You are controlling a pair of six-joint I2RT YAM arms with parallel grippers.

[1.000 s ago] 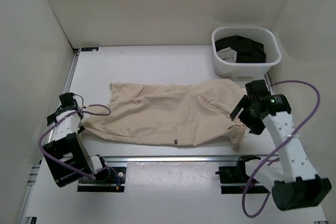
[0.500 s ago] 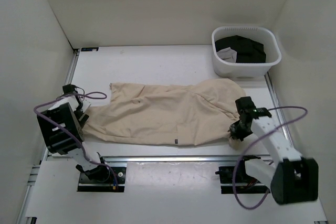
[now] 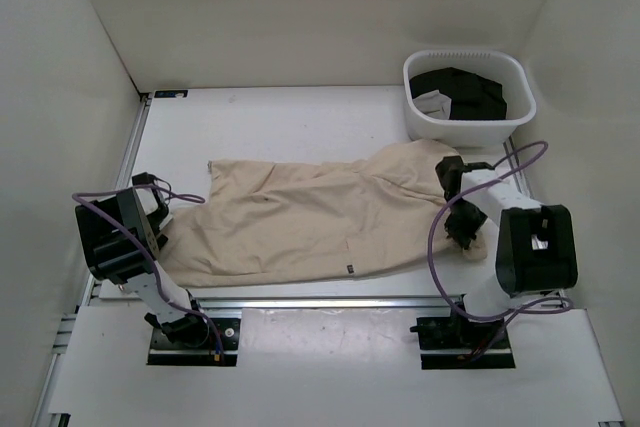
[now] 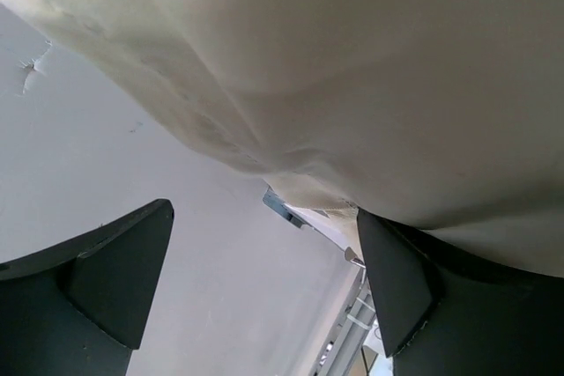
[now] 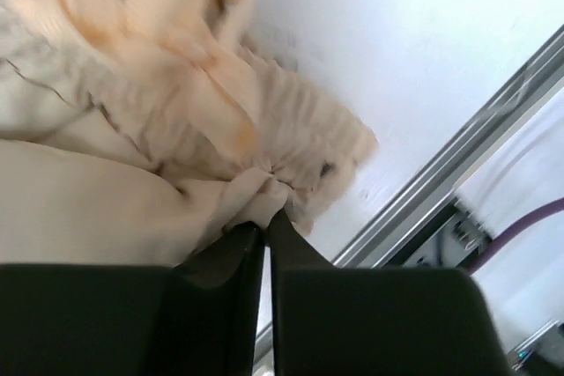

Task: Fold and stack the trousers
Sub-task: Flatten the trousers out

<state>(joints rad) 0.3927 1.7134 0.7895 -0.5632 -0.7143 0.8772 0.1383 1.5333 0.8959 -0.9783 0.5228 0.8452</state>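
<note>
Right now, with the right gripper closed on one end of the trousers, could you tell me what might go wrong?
1. The right gripper pinches only a small bunched fold of the trousers at its fingertips; it may slip when lifted.
2. The left gripper is open, gripping nothing; a one-sided pull could drag and crumple them.
3. The purple cable loops close to the right gripper and might snag.

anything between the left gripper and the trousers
Nothing visible. The left gripper is open right at the left end of the trousers, and the cloth lies directly ahead of it.
</note>
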